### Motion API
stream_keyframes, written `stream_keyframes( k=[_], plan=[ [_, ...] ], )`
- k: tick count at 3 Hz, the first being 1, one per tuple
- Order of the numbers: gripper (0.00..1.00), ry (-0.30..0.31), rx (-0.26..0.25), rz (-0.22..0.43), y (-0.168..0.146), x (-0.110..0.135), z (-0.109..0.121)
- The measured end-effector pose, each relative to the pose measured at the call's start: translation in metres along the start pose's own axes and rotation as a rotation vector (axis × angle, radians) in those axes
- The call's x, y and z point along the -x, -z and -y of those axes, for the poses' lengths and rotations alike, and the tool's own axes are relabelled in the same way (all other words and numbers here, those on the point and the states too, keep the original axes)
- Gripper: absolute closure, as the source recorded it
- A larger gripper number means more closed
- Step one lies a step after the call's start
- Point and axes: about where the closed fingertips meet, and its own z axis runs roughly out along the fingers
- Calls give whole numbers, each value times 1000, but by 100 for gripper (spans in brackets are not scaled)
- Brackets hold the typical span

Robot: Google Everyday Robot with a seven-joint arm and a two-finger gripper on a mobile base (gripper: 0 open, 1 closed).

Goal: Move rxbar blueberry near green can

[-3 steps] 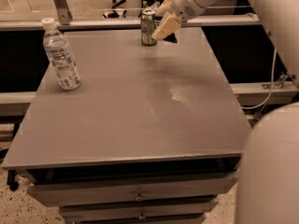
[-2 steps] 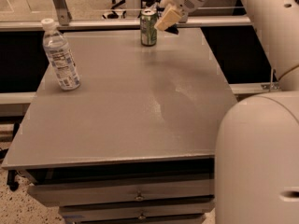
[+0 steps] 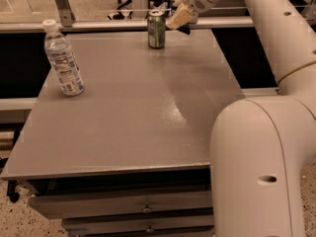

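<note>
Camera view: the green can [image 3: 156, 28] stands upright near the far edge of the table [image 3: 148, 112]. The gripper [image 3: 180, 19] hangs just to the right of the can, at about the height of its top and close to it. I cannot tell whether it is wide, narrow or clamped on something.

The rxbar blueberry does not show plainly. A small dark shape [image 3: 184, 29] at the gripper's lower edge, right of the can, may be the bar, but I cannot confirm that. No bar lies on the open tabletop in front of the can.

Risks, as I judge them:
- **Knocking the can:** the gripper is so near the can that a small drift leftward could tip it or push it away.
- **Losing the bar:** if the bar is in the gripper, letting go from this height could make it bounce or slide. The table's far edge is just behind the can, so the bar could drop off.

The water bottle [image 3: 63, 58], far to the left of the can, looks safely out of reach.
</note>
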Motion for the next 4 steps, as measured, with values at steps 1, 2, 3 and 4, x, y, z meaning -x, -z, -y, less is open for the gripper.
stream_keyframes(
  k=[1, 2, 3, 4],
  plan=[
    [100, -32, 21, -6, -20, -10, -6],
    [100, -66, 35, -26, -34, -26, -12],
    [82, -97, 37, -45, -41, -39, -15],
    [59, -115, 34, -58, -42, -47, -16]
  ],
)
